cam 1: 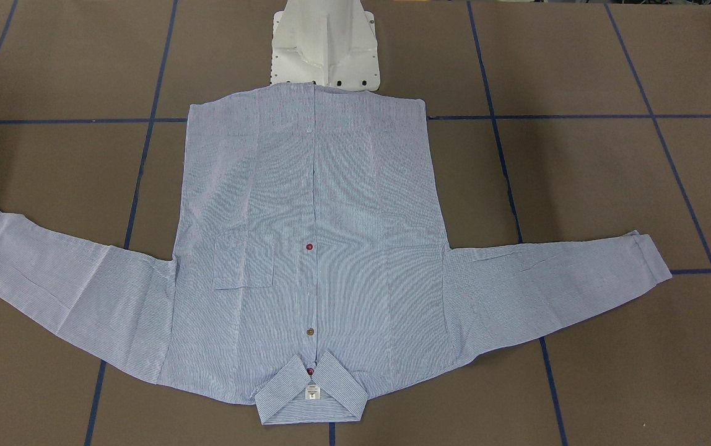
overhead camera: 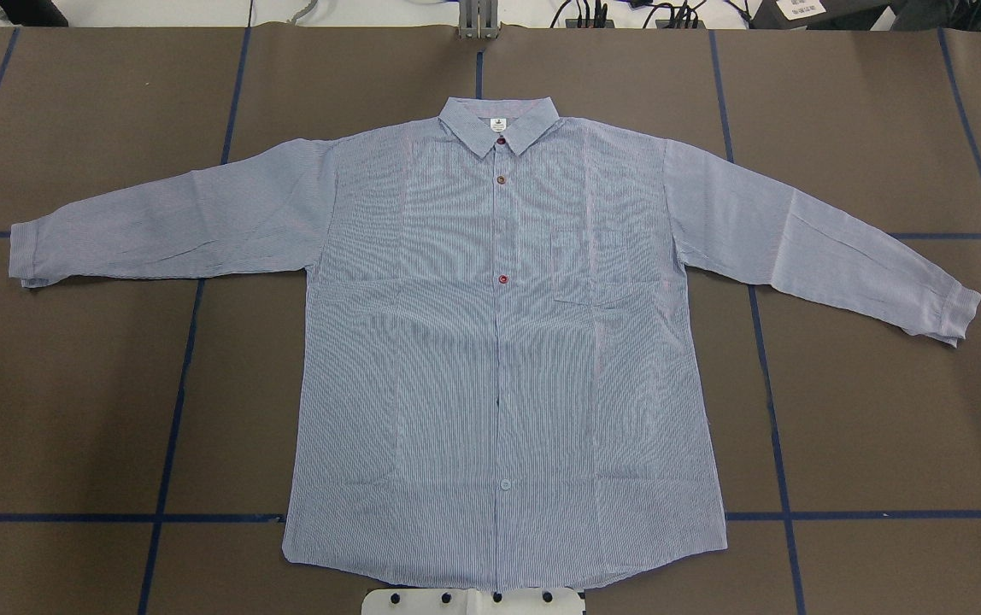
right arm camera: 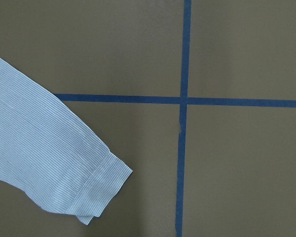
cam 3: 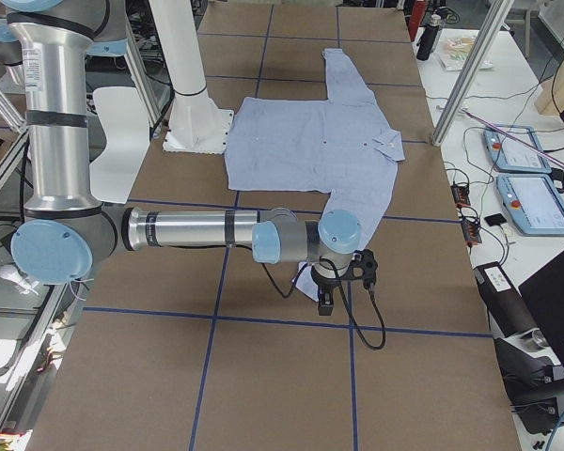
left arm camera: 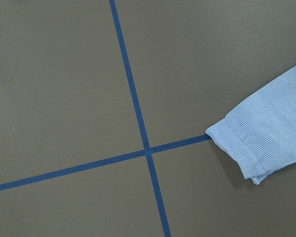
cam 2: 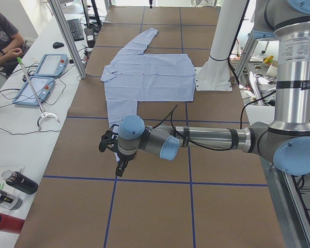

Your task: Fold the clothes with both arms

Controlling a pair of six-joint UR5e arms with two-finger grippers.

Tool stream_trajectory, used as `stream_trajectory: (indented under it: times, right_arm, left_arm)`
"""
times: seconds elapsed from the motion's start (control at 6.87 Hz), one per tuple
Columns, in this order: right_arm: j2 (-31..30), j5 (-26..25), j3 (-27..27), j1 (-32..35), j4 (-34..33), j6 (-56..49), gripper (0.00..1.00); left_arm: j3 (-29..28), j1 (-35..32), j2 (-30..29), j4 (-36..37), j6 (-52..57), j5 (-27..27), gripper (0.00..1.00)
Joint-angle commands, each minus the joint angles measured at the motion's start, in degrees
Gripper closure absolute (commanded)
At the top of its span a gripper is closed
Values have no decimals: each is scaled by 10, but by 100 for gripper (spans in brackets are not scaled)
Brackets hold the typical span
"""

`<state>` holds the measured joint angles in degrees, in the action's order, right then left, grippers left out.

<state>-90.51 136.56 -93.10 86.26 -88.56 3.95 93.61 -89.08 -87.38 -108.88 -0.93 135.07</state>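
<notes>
Front, overhead: shirt [cam 1: 312,248] flat on table [cam 1: 578,186], sleeves spread.
Left side: left gripper [cam 2: 121,168] over near sleeve's end; released or clenched, cannot tell.
Right side: right gripper [cam 3: 325,301] over other sleeve's end; cannot tell.
Wrist views: one cuff [left arm camera: 246,148] below each, by tape cross [left arm camera: 147,150].

No text is legible; the neck tag [cam 1: 311,392] print is too small.

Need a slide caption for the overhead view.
Shirt spread flat on the table, buttoned front up, sleeves out, collar away from the base.
</notes>
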Motion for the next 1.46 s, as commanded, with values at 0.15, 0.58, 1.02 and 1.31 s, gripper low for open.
stream_trajectory:
  times: [0.15,0.58,1.02,1.31]
  right_arm:
    - [-16,11,5,-7,64,6,0]
    - [-18,6,4,-70,123,205,1]
    - [-63,-21,6,-147,357,587,4]
    - [-72,-73,13,-194,377,620,3]
  left_arm:
    - [20,1,-2,2,-2,-4,1]
    - [26,1,4,-19,0,4,1]
    - [39,1,5,-23,2,25,1]
    - [39,0,5,-20,-1,54,1]
